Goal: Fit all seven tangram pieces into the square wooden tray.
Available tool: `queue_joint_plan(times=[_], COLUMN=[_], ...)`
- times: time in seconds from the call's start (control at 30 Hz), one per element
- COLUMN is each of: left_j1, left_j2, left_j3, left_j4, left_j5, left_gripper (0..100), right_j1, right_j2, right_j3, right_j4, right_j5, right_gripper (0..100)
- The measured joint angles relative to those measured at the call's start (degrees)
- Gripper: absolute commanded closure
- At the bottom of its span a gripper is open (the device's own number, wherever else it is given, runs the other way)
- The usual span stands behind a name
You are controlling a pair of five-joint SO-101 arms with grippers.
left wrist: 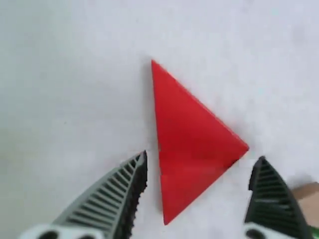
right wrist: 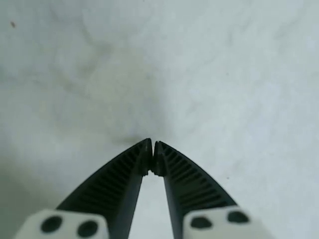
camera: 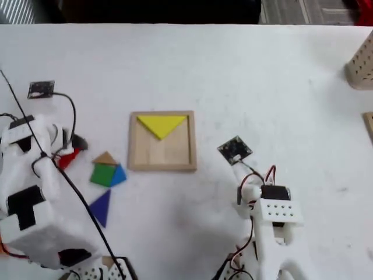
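The square wooden tray (camera: 143, 158) lies mid-table with a yellow triangle (camera: 161, 124) in its far part. Left of it lie a red triangle (camera: 69, 157), a tan triangle (camera: 105, 158), a green square (camera: 102, 174), a blue piece (camera: 119, 174) and a purple triangle (camera: 101, 207). My left gripper (left wrist: 199, 167) is open, its two fingers straddling the red triangle (left wrist: 187, 139) flat on the table. A tan piece corner (left wrist: 306, 191) shows beside one finger. My right gripper (right wrist: 152, 154) is shut on nothing, over bare table right of the tray, where its arm (camera: 271, 213) stands.
A black cable (camera: 70, 111) runs from a small black board (camera: 41, 89) at the left. Another small black board (camera: 235, 150) sits right of the tray. A beige container with holes stands at the far right edge, with part of a wooden item nearer.
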Motion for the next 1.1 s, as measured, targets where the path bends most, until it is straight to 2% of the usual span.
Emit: queue_joint_plan(times=[0.17,0.37,0.7,1.1], left_j1=[0.44,3.25,3.6,1.93], left_j2=[-8.09,-9.05,0.35,1.76], left_j3=[0.09,2.99,2.11,1.41], left_j4=[4.04,2.9,-1.85,-3.16], left_j5=[0.0,0.0,0.0,-1.93], left_gripper=[66,66,66,66], right_j1=[0.0,0.0,0.0,0.0], right_j2=[0.0,0.0,0.0,0.0], right_j3=[0.0,0.0,0.0,0.0], right_j4=[0.0,0.0,0.0,0.0], right_j5=[0.0,0.0,0.0,0.0], right_gripper=[98.1,98.1,98.1,98.1])
